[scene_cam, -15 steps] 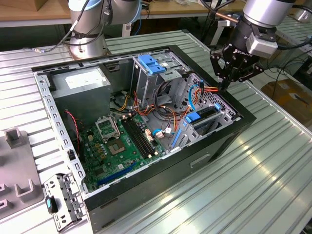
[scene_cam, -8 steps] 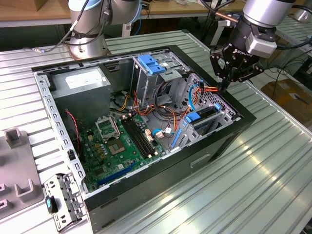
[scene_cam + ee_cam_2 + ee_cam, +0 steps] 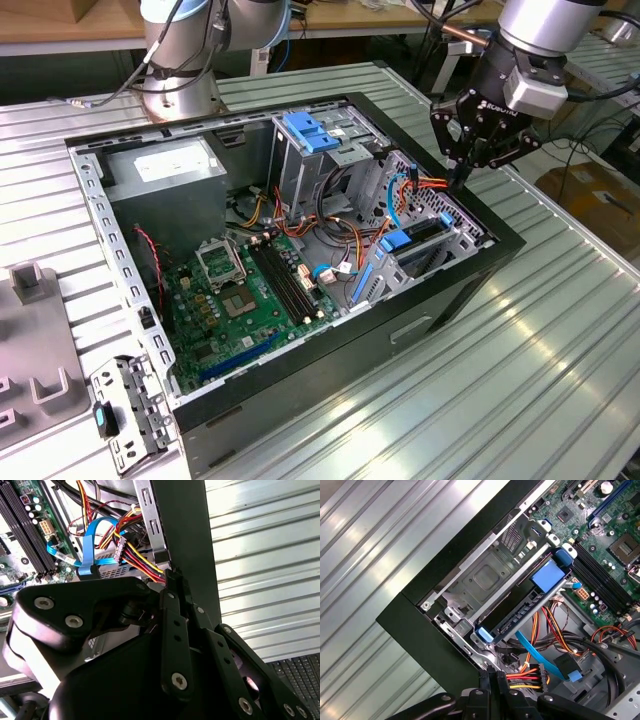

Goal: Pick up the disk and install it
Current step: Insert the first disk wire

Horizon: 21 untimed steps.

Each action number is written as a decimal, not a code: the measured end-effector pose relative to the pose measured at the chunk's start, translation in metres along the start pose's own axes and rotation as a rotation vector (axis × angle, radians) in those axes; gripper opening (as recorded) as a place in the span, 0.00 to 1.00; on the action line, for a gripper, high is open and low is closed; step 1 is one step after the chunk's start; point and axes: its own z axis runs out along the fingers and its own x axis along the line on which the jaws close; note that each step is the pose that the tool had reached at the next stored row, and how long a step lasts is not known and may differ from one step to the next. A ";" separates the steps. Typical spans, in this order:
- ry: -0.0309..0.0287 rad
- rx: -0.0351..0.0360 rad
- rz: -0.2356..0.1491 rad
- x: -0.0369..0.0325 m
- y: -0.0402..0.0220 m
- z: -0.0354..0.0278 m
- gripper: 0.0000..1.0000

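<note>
Install step, seemingly near done: the gripper [image 3: 462,178], pinched closed on a power cable, hovers at the case rim [image 3: 420,625] — the disk [image 3: 517,616] sits railed in the bay just below it (cables [image 3: 530,672] alongside). Any final seating calls for a straight, gentle push.

A silver metal table [image 3: 560,330] with long ribbed grooves is carrying everything here. An open black computer case [image 3: 440,300] is lying on its side across the middle of the table, its open face turned upward. Toward the exterior view's left, a grey moulded fixture [image 3: 35,350] is resting on the tabletop. Just beside the case's near corner, a perforated metal bracket [image 3: 125,415] with a blue tab is lying flat. At the far edge, the arm's round grey base [image 3: 180,95] appears to be standing on the table.
</note>
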 end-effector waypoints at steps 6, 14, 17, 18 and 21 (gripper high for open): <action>0.0005 -0.0037 0.101 -0.0011 0.0009 0.0001 0.17; 0.0007 -0.0061 0.169 -0.0067 0.0073 0.0006 0.17; 0.0009 -0.0085 0.234 -0.0067 0.0073 0.0010 0.17; 0.0010 -0.0093 0.254 -0.0067 0.0073 0.0011 0.17; 0.0012 -0.0115 0.316 -0.0067 0.0073 0.0016 0.17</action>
